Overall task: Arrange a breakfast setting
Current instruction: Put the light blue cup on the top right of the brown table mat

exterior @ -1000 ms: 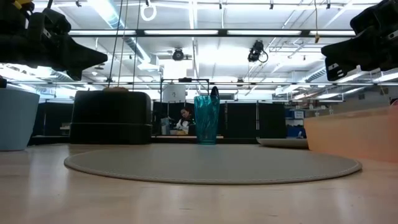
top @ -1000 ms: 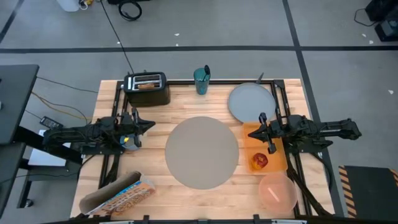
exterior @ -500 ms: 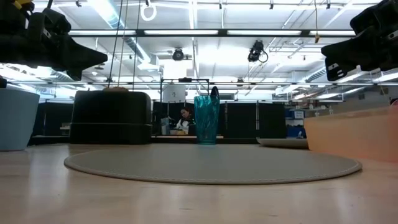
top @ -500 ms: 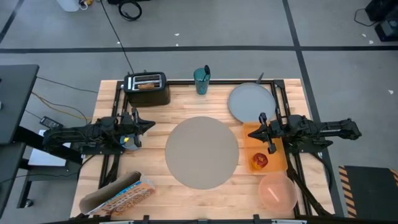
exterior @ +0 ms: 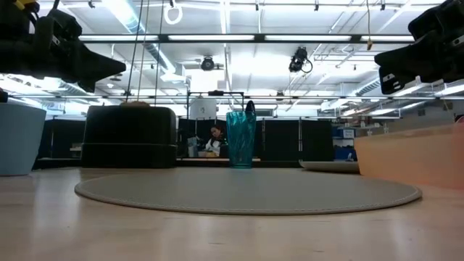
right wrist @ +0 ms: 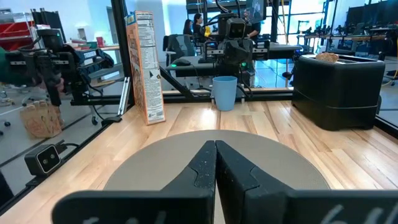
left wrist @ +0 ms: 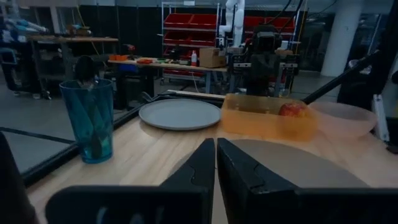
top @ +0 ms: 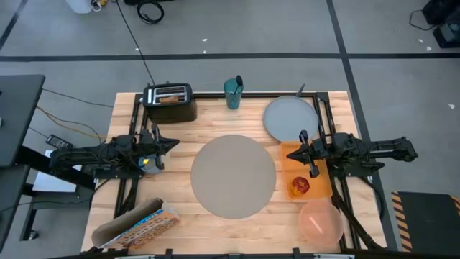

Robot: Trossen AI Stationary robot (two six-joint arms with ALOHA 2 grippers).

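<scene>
Placemat (top: 233,175) round, grey-beige, bare, centre table; left tool (top: 175,143) closed, right tool (top: 295,152) closed.

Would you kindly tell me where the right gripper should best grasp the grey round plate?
Probably the grey round plate is best pinched at its rim from above, on the edge nearest the right gripper: it lies flat and thin on the table, offering no other hold.

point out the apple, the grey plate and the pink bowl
red apple (top: 300,185), high view, centre of its top
grey plate (top: 290,119), high view, bare middle of its face
pink bowl (top: 320,221), high view, inside of its bottom
</scene>
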